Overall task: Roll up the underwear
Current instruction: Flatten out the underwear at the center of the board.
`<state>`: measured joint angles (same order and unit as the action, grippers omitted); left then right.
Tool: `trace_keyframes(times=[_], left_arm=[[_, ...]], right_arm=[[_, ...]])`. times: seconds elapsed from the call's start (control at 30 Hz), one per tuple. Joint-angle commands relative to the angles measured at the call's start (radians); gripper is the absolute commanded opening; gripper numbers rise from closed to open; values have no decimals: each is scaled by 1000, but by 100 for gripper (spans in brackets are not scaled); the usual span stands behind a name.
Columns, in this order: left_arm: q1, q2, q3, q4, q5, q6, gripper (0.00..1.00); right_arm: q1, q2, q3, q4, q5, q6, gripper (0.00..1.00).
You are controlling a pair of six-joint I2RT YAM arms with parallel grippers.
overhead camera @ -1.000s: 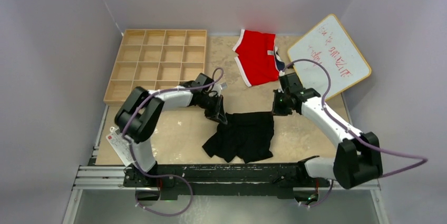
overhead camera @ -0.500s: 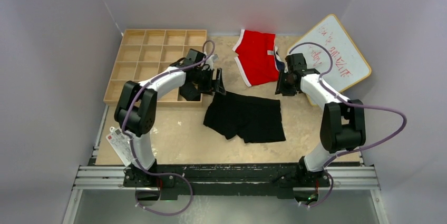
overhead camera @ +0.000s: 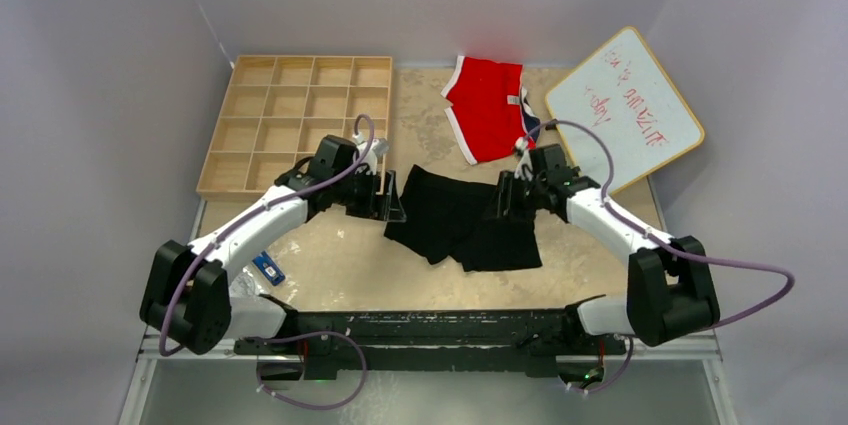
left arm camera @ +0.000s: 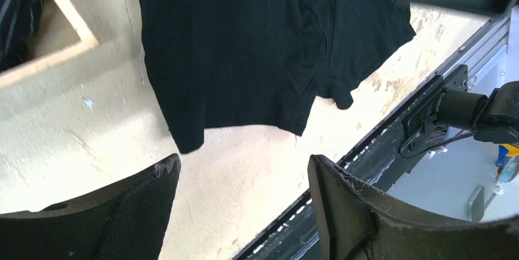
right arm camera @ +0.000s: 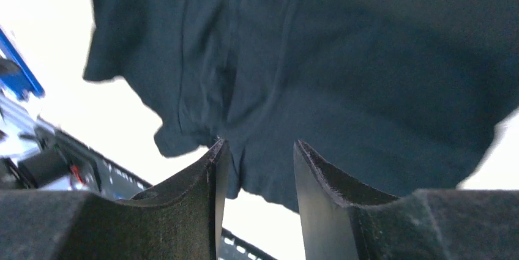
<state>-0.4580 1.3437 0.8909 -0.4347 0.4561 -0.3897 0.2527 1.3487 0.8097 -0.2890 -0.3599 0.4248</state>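
The black underwear (overhead camera: 465, 223) lies spread flat mid-table, waistband toward the far side. My left gripper (overhead camera: 390, 201) hovers open just left of its left edge. In the left wrist view the fabric (left arm camera: 245, 46) lies ahead of the wide-apart fingertips, with bare table under my left gripper (left arm camera: 242, 162). My right gripper (overhead camera: 498, 207) is over the garment's upper right part. In the right wrist view it (right arm camera: 258, 145) stands open with nothing between its fingers, the dark cloth (right arm camera: 343, 58) below. A second dark ribbed fabric (left arm camera: 15, 9) sits in a tray compartment.
The wooden grid tray (overhead camera: 300, 115) stands at the far left, its corner (left arm camera: 61, 33) close to my left gripper. Red briefs with white trim (overhead camera: 487, 105) lie at the back centre, next to a whiteboard (overhead camera: 625, 110). A small blue item (overhead camera: 268, 268) lies under the left arm.
Both grippers held the underwear's top corners a second ago, drew it flat toward the far side and let go. Both arms have since swung back, now at its left edge and upper right.
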Motion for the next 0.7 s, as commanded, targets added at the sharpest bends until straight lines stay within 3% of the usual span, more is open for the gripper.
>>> trace_keyframes(times=[0.0, 0.2, 0.43, 0.5, 0.67], left_arm=[[-6, -80, -66, 50, -31, -66, 74], [-6, -167, -134, 84, -162, -180, 80], [-5, -133, -187, 129, -149, -203, 84], [-5, -107, -192, 146, -145, -206, 85], [-5, -18, -193, 233, -57, -201, 87]], right_arm=[[63, -17, -108, 59, -70, 88, 46], [64, -16, -229, -19, 34, 168, 45], [63, -236, -336, -166, 235, 352, 47], [63, -290, -354, -192, 262, 379, 52], [62, -351, -228, -275, 237, 294, 50]])
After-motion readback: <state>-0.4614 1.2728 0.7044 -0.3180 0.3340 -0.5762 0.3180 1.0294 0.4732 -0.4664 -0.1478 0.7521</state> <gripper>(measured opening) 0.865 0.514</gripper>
